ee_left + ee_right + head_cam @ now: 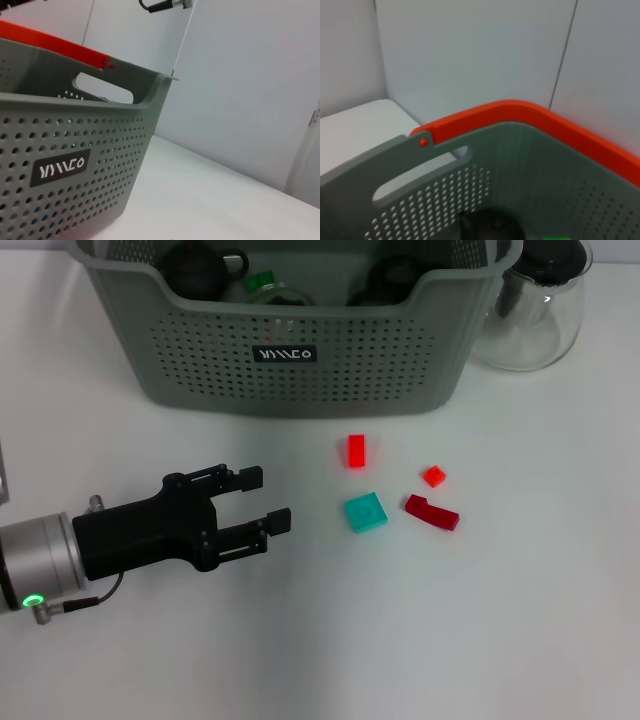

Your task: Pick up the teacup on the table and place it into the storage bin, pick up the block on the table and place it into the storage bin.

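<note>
Left gripper point(256, 502) low over table, fingers apart, pointing toward blocks.

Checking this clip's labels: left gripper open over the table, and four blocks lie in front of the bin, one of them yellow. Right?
Not quite. The head view shows no yellow block: the four are a teal block and three red ones. The left gripper is open, in front of the bin.

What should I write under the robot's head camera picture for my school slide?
Left gripper, jaws open, hovers beside four small blocks: teal square, three red; grey-green perforated storage bin behind.
</note>
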Motion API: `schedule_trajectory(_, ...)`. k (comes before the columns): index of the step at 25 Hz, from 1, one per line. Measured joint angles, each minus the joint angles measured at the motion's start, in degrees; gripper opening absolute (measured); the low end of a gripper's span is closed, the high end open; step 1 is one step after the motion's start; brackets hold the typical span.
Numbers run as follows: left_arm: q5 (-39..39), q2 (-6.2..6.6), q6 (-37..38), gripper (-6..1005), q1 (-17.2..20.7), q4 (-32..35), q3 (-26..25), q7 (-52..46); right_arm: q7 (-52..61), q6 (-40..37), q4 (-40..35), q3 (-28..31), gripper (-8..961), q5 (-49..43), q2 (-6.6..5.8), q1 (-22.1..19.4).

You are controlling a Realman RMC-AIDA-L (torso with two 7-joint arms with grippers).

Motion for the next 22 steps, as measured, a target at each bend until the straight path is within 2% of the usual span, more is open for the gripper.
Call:
schedule_trajectory(4,-0.05,0.01,0.2,705,0.0,0.0,0.0,0.0,-0.2,-1.93,-3.48,-0.09,265,0.87,-0.01,-2.07)
schedule_trajectory(6,-0.08,0.04,0.31,706,0.0,0.0,-0.01,0.0,-0.32,-4.85,-8.69,-0.09,336,2.68,-0.05,-4.81)
schedule_trajectory(8,-0.1,0.07,0.43,706,0.01,0.0,0.0,0.0,-0.3,-9.32,-16.65,-0.03,408,5.52,-0.13,-9.07)
schedule_trajectory(11,-0.1,0.09,0.28,706,0.07,0.01,-0.07,0.0,0.27,-17.52,-32.53,0.84,526,10.85,-0.49,-18.29)
schedule_trajectory(13,-0.1,0.08,0.09,706,0.09,0.06,-0.14,0.0,0.54,-24.78,-43.37,2.23,621,14.04,-0.96,-24.6)
schedule_trajectory(17,-0.08,0.1,-0.11,706,0.21,0.14,-1.19,0.0,-0.66,-42.22,-59.23,6.57,618,18.35,-2.6,-35.08)
schedule_trajectory(19,-0.05,0.09,-0.17,706,0.29,0.22,-1.48,0.0,-1.74,-51.43,-62.48,9.74,616,19.79,-3.38,-38.59)
schedule_trajectory(22,-0.03,0.11,-0.29,706,0.28,0.32,-1.6,0.0,-2.19,-62.31,-63.1,13.96,614,18.46,-3.96,-41.39)
